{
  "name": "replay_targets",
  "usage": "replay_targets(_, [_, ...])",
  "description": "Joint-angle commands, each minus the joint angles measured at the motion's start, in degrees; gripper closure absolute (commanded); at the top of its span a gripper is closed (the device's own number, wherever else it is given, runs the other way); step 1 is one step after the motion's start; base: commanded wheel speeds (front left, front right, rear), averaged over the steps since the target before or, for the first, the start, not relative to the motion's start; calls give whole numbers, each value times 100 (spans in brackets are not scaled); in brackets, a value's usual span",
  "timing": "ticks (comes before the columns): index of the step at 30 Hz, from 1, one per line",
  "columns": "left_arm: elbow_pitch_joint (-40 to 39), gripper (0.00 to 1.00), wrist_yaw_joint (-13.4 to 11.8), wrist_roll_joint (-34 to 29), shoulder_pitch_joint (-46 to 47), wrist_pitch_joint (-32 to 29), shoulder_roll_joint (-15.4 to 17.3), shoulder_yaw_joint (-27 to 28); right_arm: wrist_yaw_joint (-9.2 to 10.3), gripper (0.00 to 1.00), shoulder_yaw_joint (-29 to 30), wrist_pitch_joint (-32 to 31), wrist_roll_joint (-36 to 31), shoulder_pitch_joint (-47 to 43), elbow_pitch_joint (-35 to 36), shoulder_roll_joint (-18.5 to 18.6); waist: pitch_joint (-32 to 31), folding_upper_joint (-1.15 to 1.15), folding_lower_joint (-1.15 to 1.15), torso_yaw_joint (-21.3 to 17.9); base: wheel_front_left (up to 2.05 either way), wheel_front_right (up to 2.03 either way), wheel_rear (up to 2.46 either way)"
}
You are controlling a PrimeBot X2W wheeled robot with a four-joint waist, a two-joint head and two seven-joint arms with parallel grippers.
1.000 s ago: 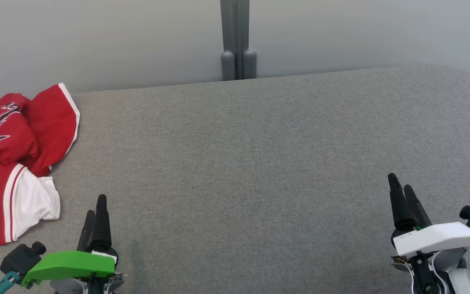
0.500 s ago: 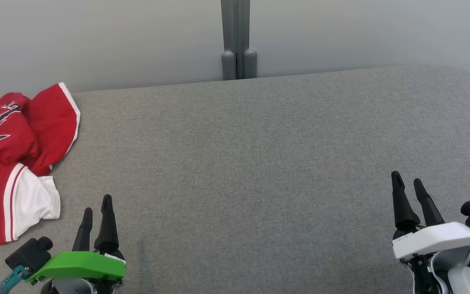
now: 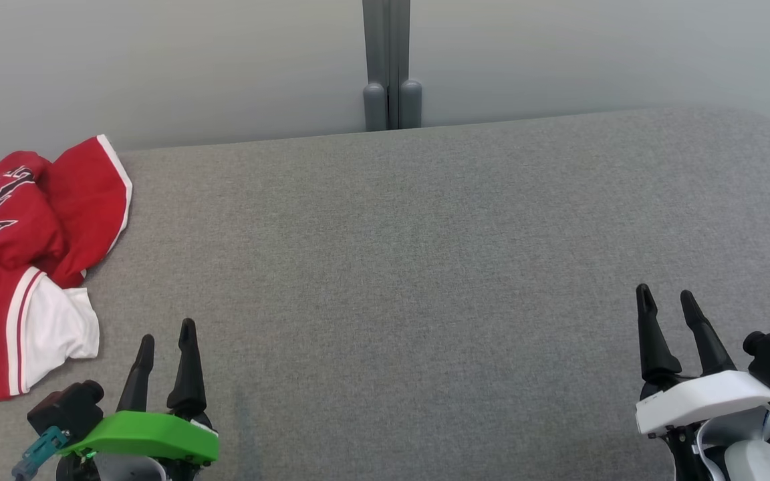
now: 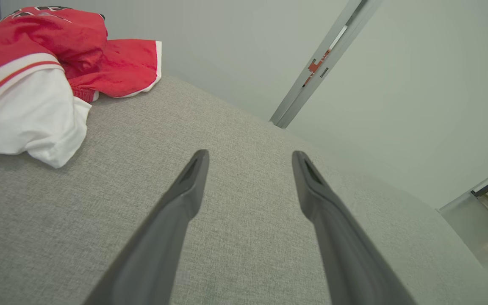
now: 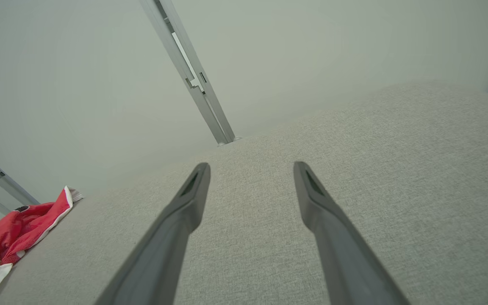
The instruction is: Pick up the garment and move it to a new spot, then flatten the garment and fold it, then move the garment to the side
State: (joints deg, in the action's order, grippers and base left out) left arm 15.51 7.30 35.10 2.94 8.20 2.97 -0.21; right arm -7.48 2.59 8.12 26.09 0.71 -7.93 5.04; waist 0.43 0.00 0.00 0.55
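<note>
Red garment (image 3: 17, 267) lies crumpled at the left end of the desk (image 3: 392, 267). Left hand (image 3: 167, 330), nearest it, and right hand (image 3: 664, 291) stand wide, empty. Approach low with the left; pinch a thick fold

You're in what looks like a lab or test bay, I'd say; your work surface (image 3: 425, 234) is one wide pad covered in grey woven fabric, rounded at the far right corner; along the far side run plain pale partition panels (image 3: 158, 67), joined by a grey metal post (image 3: 390, 60).
</note>
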Motion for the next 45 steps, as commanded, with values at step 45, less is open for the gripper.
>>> replay_targets(45, [141,0,25,-2315,-121,604,123,27,-1,0,155,611,-2372,-218,-114,-75,54,0,0,19,0,0,0])
